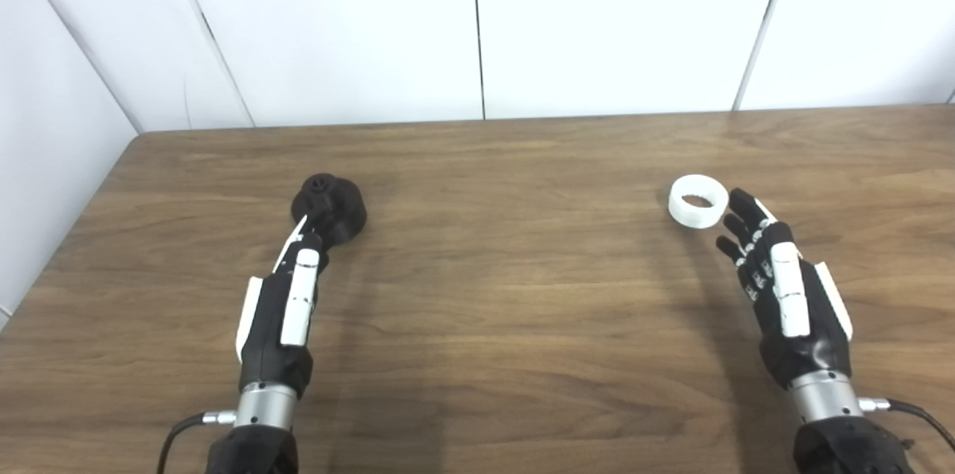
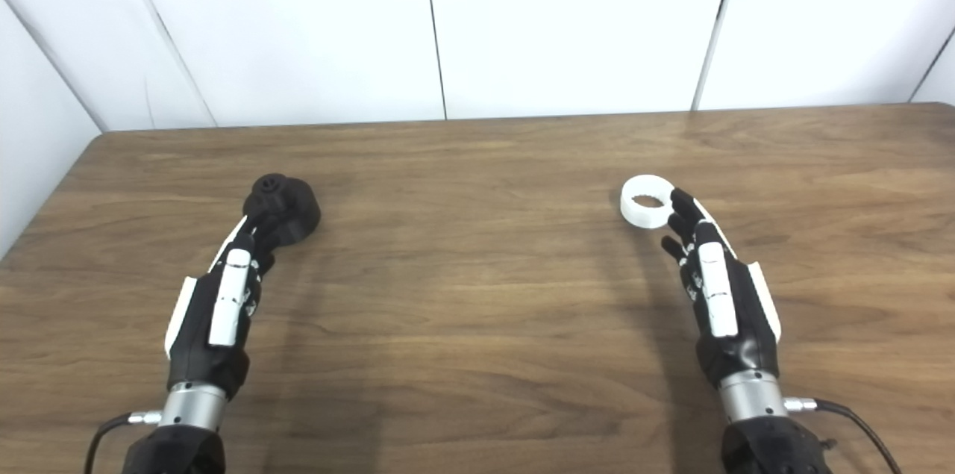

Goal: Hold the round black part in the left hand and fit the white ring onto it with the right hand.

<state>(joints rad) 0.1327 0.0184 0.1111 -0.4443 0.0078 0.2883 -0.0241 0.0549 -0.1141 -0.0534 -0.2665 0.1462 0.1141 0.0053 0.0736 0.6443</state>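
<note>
Backdrop: white wall panels (image 1: 477, 19) with dark vertical seams, meeting the far edge of the table.
Surface: brown wood-grain table (image 1: 507, 295), filling the lower part of both views.
Round black part: sits on the table, left of centre (image 1: 329, 207); a low domed body with a small raised knob on top; upright, resting on its wide base.
White ring: lies flat on the table, right of centre (image 1: 698, 201), hole facing up; well apart from the black part, with bare wood between them.
Left hand: reaches forward from the bottom left (image 1: 283, 310), edge-on to the cameras, fingers stretched out towards the black part. Fingertips overlap the part's near side; they hover above it without touching. No closed grasp visible.
Right hand: comes in from the bottom right (image 1: 783, 295), fingers loosely spread and slightly curled, holding nothing. Its fingertips (image 1: 742, 201) sit just beside the ring's near right edge; they are held above it, not touching.
Cables: a thin black lead runs out from each wrist, one at the lower left (image 1: 179, 433), one at the lower right (image 1: 914, 414).
</note>
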